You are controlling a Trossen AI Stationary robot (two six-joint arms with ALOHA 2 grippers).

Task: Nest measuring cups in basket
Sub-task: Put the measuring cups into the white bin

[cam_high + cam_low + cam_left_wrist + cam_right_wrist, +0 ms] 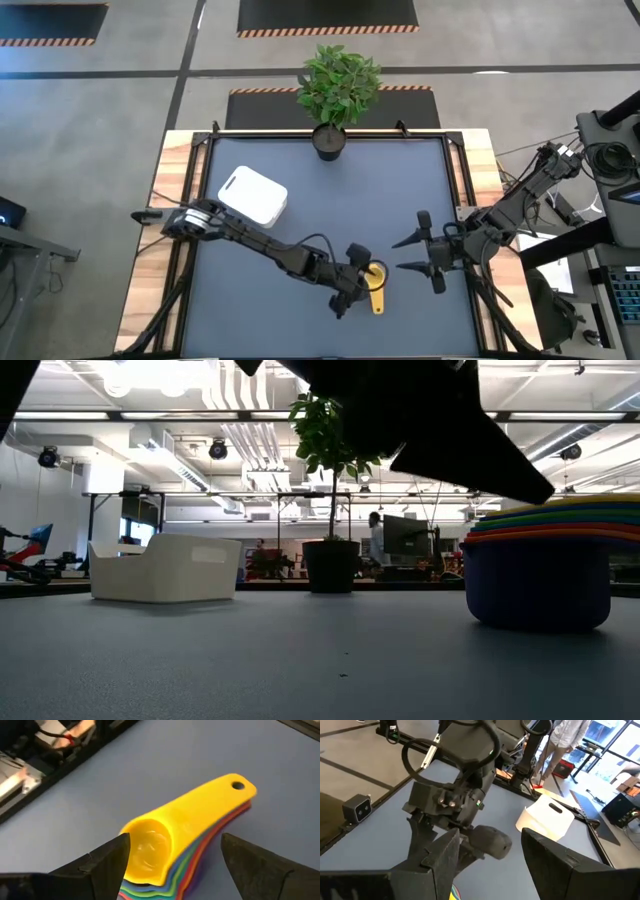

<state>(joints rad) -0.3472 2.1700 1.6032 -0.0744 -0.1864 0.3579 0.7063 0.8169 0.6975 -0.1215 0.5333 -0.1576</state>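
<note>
One nested stack of measuring cups (185, 835) rests on the table (320, 200) near its front edge, right of centre. Only the yellow top cup shows whole; the others show as thin coloured rims under it, too hard to count. Left gripper (362, 282) hangs right over the stack, fingers spread wide on either side of the cups, touching nothing. Right gripper (410, 254), fingers apart and empty, waits nearby toward the table's right edge. One white basket (253, 195) sits well apart toward the back left corner. One potted plant (335, 92) stands at the back edge.
</note>
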